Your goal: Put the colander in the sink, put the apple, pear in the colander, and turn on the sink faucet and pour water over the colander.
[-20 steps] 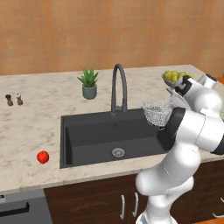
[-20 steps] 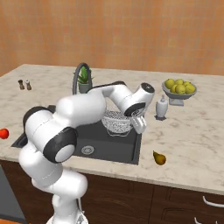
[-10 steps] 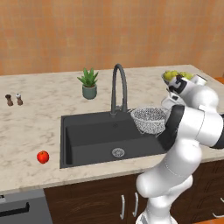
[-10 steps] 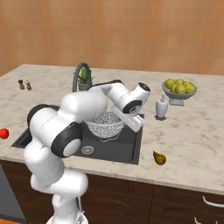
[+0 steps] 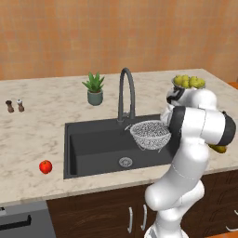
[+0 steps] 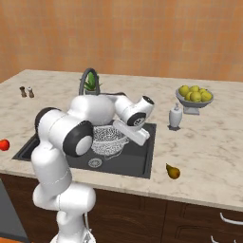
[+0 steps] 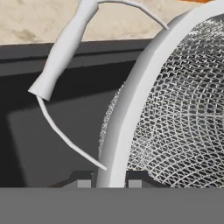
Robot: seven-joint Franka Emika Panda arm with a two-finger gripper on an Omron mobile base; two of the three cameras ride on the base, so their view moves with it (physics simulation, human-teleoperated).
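1. Gripper (image 7: 109, 183) was clamped on the rim of the colander (image 5: 149, 134), one finger either side of the rim in the hand view.
2. Colander hung tilted over the right half of the sink (image 5: 93, 151), above the basin floor, not resting on it. One wire side handle (image 7: 61, 43) stuck out past the rim.
3. Sink faucet (image 5: 126, 93) stood just behind the colander at the back edge of the sink, its spout arching forward toward the basin. Closest obstacle to the held colander.
4. Round metal drain (image 5: 125, 161) sat in the basin floor, left of and below the colander.
5. Apple (image 5: 45, 166) lay on the desk (image 5: 42, 125) left of the sink, near the front edge.
6. Pear (image 6: 172, 171) lay on the desk right of the sink, also near the front.
7. Around: potted plant (image 5: 95, 88) behind the sink, two small shakers (image 5: 15, 106) far left, white bottle (image 6: 175, 116) and footed bowl of yellow-green fruit (image 6: 194, 97) to the right.
8. Desk was beige speckled stone over dark wood cabinets (image 6: 190, 223); orange-brown wall (image 5: 116, 32) behind.
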